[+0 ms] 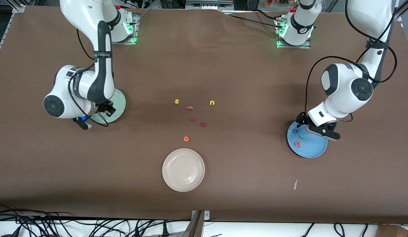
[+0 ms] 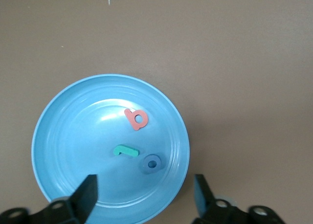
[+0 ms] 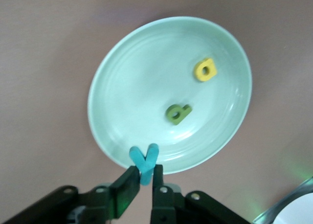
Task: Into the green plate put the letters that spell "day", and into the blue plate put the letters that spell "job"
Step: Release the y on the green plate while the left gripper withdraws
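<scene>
over the pale green plate at the right arm's end, a teal "y" is pinched by the right gripper; a yellow "a" and green "d" lie inside. over the blue plate, holding a salmon "b", teal "j" and blue "o", the left gripper is spread wide, empty.

My bench is covered by a plain brown mat under even overhead light. Along its near edge runs a white ledge strewn with black cables. At the far edge I see metal framing against a dark background, and a small white scrap lies on the mat.
</scene>
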Controlling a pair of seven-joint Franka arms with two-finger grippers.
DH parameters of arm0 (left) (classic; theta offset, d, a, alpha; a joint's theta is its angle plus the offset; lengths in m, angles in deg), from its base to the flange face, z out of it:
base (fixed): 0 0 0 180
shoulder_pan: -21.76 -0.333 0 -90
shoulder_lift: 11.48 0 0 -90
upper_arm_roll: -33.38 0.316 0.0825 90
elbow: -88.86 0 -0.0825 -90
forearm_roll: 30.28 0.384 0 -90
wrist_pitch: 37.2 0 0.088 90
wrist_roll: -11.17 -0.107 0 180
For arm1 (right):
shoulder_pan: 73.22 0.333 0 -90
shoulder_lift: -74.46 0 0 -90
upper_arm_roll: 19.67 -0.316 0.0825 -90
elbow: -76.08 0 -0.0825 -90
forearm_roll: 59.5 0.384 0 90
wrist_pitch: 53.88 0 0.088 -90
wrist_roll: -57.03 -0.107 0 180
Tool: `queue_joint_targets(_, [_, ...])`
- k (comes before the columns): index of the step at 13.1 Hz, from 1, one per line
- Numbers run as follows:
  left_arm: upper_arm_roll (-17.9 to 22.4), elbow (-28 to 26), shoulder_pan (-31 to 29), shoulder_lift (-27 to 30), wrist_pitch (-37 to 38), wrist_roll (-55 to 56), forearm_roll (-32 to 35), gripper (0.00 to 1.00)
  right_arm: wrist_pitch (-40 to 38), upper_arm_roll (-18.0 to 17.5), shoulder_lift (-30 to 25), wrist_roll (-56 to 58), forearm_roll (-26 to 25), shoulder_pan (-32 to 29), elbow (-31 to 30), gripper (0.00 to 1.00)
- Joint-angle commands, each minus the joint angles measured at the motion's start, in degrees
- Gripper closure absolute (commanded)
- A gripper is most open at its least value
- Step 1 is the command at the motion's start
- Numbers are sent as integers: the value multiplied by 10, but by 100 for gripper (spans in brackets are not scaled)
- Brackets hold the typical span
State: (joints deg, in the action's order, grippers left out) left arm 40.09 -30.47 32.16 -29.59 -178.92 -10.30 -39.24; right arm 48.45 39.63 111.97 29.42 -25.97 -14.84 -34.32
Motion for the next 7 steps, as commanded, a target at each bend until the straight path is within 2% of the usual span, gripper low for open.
queue_joint_targets(1, [-5, -70, -27, 65, 6, 2, 19, 0, 1, 6, 5, 28, 8, 5, -5, 0])
queue_joint_targets(3, [-5, -77, -38, 87, 6, 2, 19, 0, 2, 6, 6, 30, 9, 2, -2, 0])
queue_joint_targets(5, [-5, -70, -53, 139, 12, -8, 24, 0, 1, 6, 6, 23, 11, 3, 9, 0])
queue_joint_targets(7, [-6, -26, -56, 171, 93, -13, 81, 0, -1, 5, 5, 30, 12, 3, 31, 0])
